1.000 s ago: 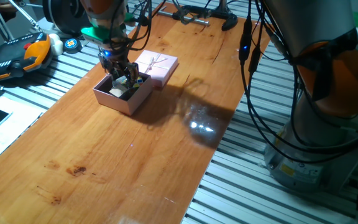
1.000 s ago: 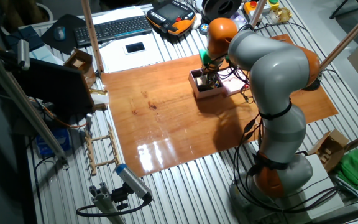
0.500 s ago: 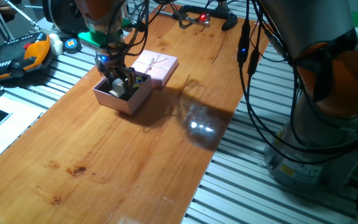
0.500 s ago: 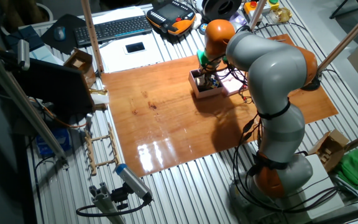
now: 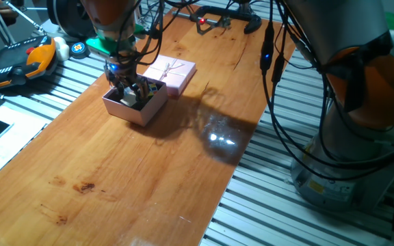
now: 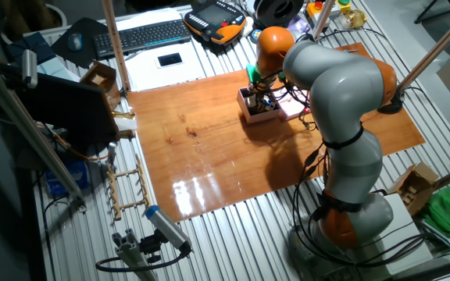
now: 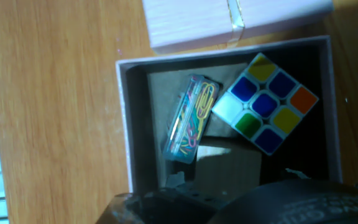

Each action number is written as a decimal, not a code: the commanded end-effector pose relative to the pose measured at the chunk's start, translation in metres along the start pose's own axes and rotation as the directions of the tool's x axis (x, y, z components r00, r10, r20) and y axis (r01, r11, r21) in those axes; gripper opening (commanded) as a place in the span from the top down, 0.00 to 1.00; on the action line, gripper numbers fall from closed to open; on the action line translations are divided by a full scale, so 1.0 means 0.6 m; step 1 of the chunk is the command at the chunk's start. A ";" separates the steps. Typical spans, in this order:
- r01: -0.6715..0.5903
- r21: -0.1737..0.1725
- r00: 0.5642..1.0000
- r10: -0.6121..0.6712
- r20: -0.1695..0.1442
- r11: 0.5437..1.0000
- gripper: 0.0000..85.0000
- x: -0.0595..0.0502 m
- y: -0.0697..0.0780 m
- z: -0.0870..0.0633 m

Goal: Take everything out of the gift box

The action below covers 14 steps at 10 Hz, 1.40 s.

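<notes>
The gift box [image 5: 137, 104] sat on the far left part of the wooden surface [image 5: 142, 171], open side up, with its flat pink lid [image 5: 172, 73] lying just beside it on the far right side, touching or nearly touching the box wall; lid off meant the contents were reachable from above. The hand [image 5: 127, 87] was lowered into the box at its left part, which reads as a reach for one of the items, but whether the fingers were apart or closed on something could not be told: both fixed views were too small, and in the hand view only dark blurred hand parts showed at the bottom edge. In the hand view the puzzle cube [image 7: 265, 103] sat inside the box toward the right, tilted relative to the walls, coloured face up. Just left of it, touching or nearly so, lay a clear case of coloured paper clips [image 7: 191, 119], flat on the brownish floor. Both items were still inside the box, so the emptying looked early or mid-way. A plain block was also visible in the box. A handheld controller [image 5: 19, 63] lay off the surface, far left.
</notes>
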<state>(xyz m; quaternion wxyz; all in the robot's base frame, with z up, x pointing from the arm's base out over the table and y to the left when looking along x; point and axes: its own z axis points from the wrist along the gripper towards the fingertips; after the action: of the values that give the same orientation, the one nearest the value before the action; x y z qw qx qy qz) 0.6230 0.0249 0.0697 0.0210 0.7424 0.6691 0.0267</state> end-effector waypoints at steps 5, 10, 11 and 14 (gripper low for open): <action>-0.006 -0.002 1.000 0.006 -0.013 1.000 0.12 0.002 0.001 0.010; -0.010 -0.005 1.000 0.010 -0.015 1.000 0.12 0.003 0.000 0.020; -0.011 -0.006 1.000 0.010 -0.016 1.000 0.12 0.003 -0.001 0.022; -0.009 -0.006 1.000 0.009 -0.016 1.000 0.12 0.004 -0.001 0.027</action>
<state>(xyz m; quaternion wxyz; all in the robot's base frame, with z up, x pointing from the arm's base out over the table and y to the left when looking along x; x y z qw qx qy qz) 0.6237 0.0272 0.0531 0.0177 0.7451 0.6658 0.0348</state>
